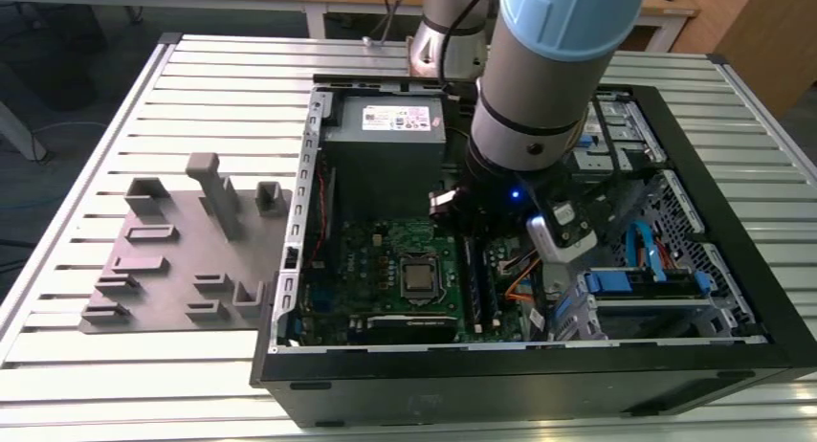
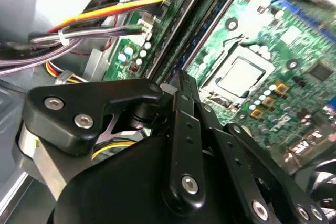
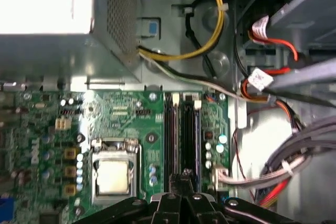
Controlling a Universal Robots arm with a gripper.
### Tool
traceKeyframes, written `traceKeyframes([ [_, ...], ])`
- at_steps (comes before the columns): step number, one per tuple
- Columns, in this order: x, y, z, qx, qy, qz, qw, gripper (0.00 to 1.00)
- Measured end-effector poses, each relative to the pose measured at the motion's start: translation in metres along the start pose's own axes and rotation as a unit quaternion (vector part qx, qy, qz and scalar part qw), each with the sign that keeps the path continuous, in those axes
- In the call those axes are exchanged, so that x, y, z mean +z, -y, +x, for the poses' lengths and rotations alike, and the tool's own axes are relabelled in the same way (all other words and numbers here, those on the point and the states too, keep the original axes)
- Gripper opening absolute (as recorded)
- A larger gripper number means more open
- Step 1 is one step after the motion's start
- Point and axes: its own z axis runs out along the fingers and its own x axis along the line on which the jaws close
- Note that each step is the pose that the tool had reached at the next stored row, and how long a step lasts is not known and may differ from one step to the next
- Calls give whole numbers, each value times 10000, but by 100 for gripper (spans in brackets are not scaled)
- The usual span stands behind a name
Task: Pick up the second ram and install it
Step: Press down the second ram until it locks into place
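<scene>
- second ram: a long, narrow strip seen edge-on, so it reads as a dark line. it stands in one of two parallel memory slots on the motherboard, with a pale latch at its far end. whether it is fully seated cannot be told.
- position: in the exterior view the strip lies at 3 o'clock from the processor socket, just beside it, running along the 12-to-6 line. orange and blue cables lie further out at 3 o'clock.
- gripper: black linkage fingers drawn together into a single narrow tip with no gap visible. the tip sits at the far end of the slot pair, on or just above the strip; contact cannot be confirmed, and nothing is seen clamped between the fingers.
- arm: grey with a blue band, reaching down into the open computer case from 12 o'clock.
- surroundings: power supply at 12 o'clock from the socket; grey fixture plate on the slatted table, at 9 o'clock outside the case.
</scene>
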Motion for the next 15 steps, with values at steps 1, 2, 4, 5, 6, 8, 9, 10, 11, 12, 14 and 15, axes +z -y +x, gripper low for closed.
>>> traceKeyframes([
  [1, 22, -32, 1, 2, 0, 0, 10000, 7],
  [2, 42, -63, 1, 3, 0, -1, 10000, 7],
  [4, 80, -119, 5, 3, 0, -2, 10000, 7],
  [5, 99, -149, 9, 3, 0, -5, 10000, 7],
  [6, 117, -181, 14, 3, 0, -5, 10000, 7],
  [8, 149, -248, 24, 3, 1, -5, 10000, 7],
  [9, 162, -275, 30, 4, 1, -5, 10000, 7],
  [10, 169, -291, 35, 4, 0, -5, 10000, 7],
  [11, 174, -303, 36, 4, 0, -5, 10000, 7],
  [12, 179, -311, 36, 3, 0, -5, 10000, 7],
  [14, 195, -324, 36, 3, 1, -6, 10000, 7],
  [15, 203, -329, 37, 3, 0, -5, 10000, 7],
])
